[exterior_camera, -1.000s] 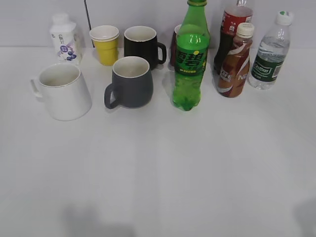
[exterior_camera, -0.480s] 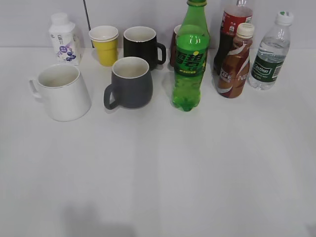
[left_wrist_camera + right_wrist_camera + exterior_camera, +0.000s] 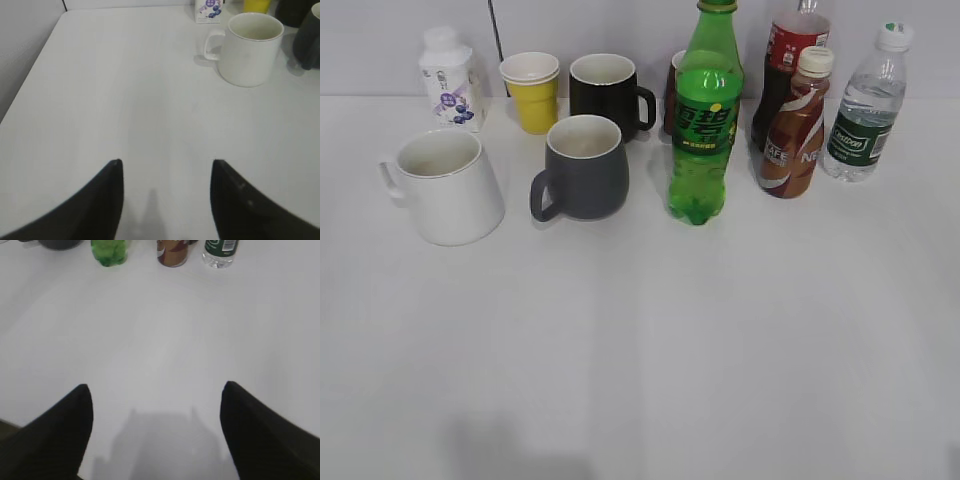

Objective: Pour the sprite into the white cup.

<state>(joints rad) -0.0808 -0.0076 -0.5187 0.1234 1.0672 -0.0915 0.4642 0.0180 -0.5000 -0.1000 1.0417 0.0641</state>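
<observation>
Left pincer (image 3: 165,167): jaws spread wide, nothing between them, hanging above bare table (image 3: 125,100).
Right pincer (image 3: 156,390): jaws spread wide, empty, over bare table with its shadow just below.
Sprite (image 3: 706,115): upright, green cap on, well ahead of the right pincer and off to its left; in the right wrist view only its base (image 3: 109,251) shows at the top edge.
White cup (image 3: 250,49): upright, ahead of the left pincer and to its right, well apart from it; handle turned toward the pincer's left; seen also at the table's left in the exterior view (image 3: 445,185).
Grey mug (image 3: 582,167): just right of the white cup, between it and the sprite.
Yellow cup (image 3: 533,91): behind the grey mug, beside a black mug (image 3: 607,94).
Small white bottle (image 3: 449,78): behind the white cup.
Brown bottle (image 3: 794,125): right of the sprite, ahead of the right pincer.
Water bottle (image 3: 863,105): furthest right, ahead of the right pincer.
Red-labelled bottle (image 3: 790,50): behind the brown bottle.
</observation>
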